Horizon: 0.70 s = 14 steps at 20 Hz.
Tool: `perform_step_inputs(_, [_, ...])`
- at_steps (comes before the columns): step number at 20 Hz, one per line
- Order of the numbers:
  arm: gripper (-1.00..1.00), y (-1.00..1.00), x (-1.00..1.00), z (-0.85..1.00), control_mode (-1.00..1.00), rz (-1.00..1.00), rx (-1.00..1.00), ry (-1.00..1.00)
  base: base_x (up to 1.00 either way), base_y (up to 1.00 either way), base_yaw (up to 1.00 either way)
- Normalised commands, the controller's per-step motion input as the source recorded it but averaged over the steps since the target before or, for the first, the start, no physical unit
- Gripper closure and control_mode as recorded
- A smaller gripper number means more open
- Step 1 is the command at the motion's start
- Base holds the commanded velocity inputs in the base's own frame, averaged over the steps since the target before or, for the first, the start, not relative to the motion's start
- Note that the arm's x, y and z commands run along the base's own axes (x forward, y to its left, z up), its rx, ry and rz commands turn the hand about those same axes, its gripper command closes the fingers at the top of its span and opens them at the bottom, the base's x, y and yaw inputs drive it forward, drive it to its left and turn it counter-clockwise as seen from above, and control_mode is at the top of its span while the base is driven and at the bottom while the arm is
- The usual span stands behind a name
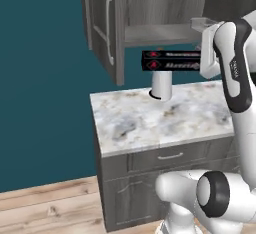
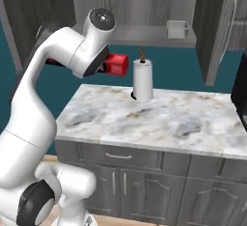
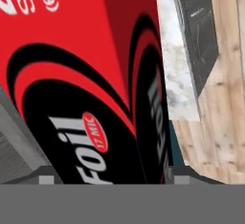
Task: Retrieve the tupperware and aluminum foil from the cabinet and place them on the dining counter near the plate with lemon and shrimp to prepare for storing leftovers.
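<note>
The aluminum foil (image 1: 170, 60), a long black box with red-and-white print, hangs level in the air just below the cabinet (image 1: 102, 23) shelf, above the small marble top. My gripper (image 1: 201, 61) is shut on its right part. In the right base view its red end (image 2: 117, 64) sticks out past my arm. In the hand view the aluminum foil (image 3: 95, 74) sits between my gripper (image 3: 112, 173) tips. The clear tupperware (image 2: 177, 29) rests on the open cabinet's grey shelf (image 2: 140, 35), to the right. The dining counter and the plate with lemon and shrimp are out of view.
A paper-towel roll (image 1: 162, 85) stands upright at the back of the small marble top (image 1: 150, 120), behind the held box. The cabinet doors (image 2: 217, 32) stand open on both sides. Grey drawers (image 1: 170, 156) lie below, and wood floor (image 1: 45, 203) to the left.
</note>
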Motion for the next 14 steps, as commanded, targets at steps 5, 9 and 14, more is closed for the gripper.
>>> perform_step_inputs(5, [1.0, 0.0, 0.0, 0.0, 1.0, 0.0, 0.0, 0.0, -0.88, -0.26, -0.33])
perform_step_inputs(9, [1.0, 0.0, 0.0, 0.0, 1.0, 0.0, 0.0, 0.0, -0.42, -0.26, -0.6])
perform_step_inputs(14, [1.0, 0.0, 0.0, 0.0, 1.0, 0.0, 0.0, 0.0, -0.01, -0.01, -0.8])
